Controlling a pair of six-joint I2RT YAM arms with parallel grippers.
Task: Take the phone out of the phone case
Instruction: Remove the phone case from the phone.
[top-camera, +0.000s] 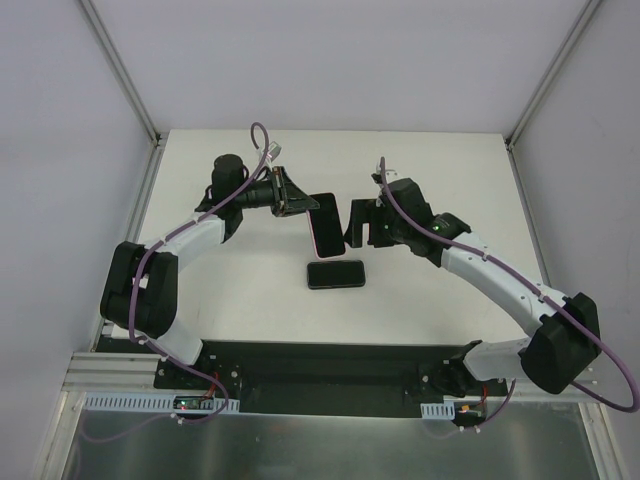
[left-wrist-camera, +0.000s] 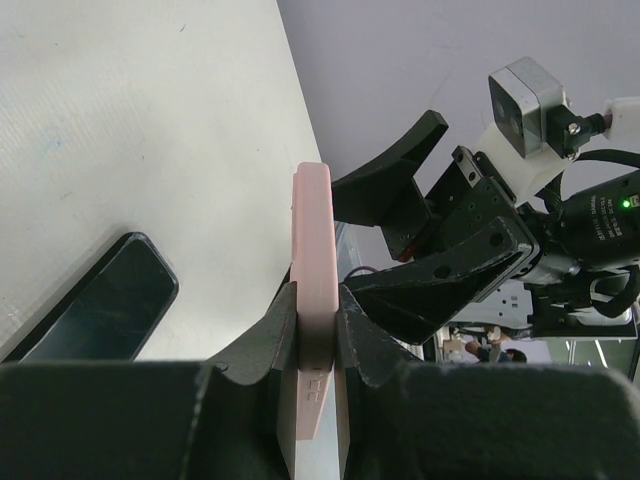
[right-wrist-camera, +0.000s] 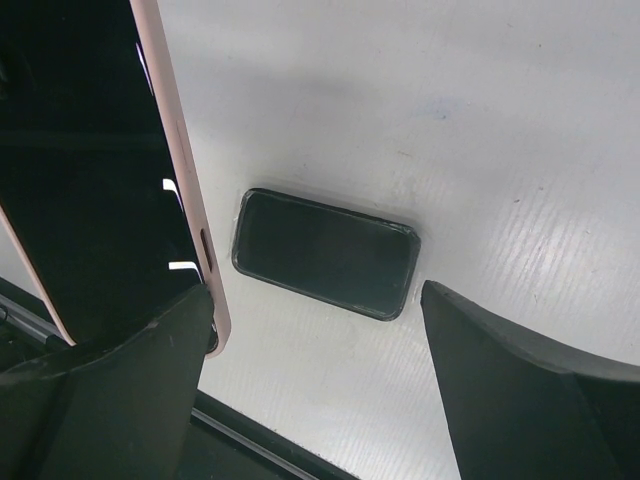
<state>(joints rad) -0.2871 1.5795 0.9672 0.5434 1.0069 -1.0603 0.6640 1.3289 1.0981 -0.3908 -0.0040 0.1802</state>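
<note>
My left gripper (top-camera: 298, 205) is shut on a pink phone case (top-camera: 326, 226) and holds it edge-up above the table; the left wrist view shows the pink edge (left-wrist-camera: 312, 230) pinched between both fingers. The right wrist view shows the case's pink rim (right-wrist-camera: 186, 190) around a black glossy screen face. My right gripper (top-camera: 358, 225) is open beside the case's right edge, its left finger (right-wrist-camera: 110, 390) at the rim and the other finger (right-wrist-camera: 520, 390) apart. A black phone-shaped slab (top-camera: 335, 273) lies flat on the table below them; I cannot tell if it is a phone or a case.
The white table (top-camera: 450, 180) is bounded by white walls at the back and both sides. A black base rail (top-camera: 320, 365) runs along the near edge. The right arm's camera and gripper body (left-wrist-camera: 520, 210) face the left wrist closely.
</note>
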